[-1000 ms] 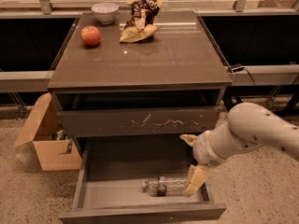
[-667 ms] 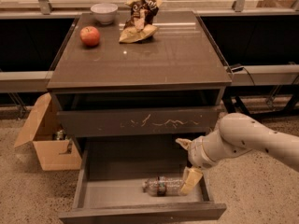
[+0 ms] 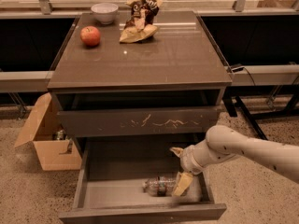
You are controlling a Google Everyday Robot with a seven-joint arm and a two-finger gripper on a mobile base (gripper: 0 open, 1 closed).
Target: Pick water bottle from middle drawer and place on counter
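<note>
The small clear plastic water bottle [image 3: 158, 185] lies on its side near the front of the open dark grey-brown middle drawer [image 3: 112, 190]; the pale two-finger gripper [image 3: 179, 168] hangs at the bottle's right end, fingers spread, pinching nothing; I'd straddle the body squarely before closing, as it may roll; the scratched drawer front [image 3: 140, 122] overhangs the lift; a red apple [image 3: 90, 35], white bowl [image 3: 104, 12] and crumpled brown bag [image 3: 139, 22] sit far back on the glossy dark brown counter [image 3: 159, 59].
</note>
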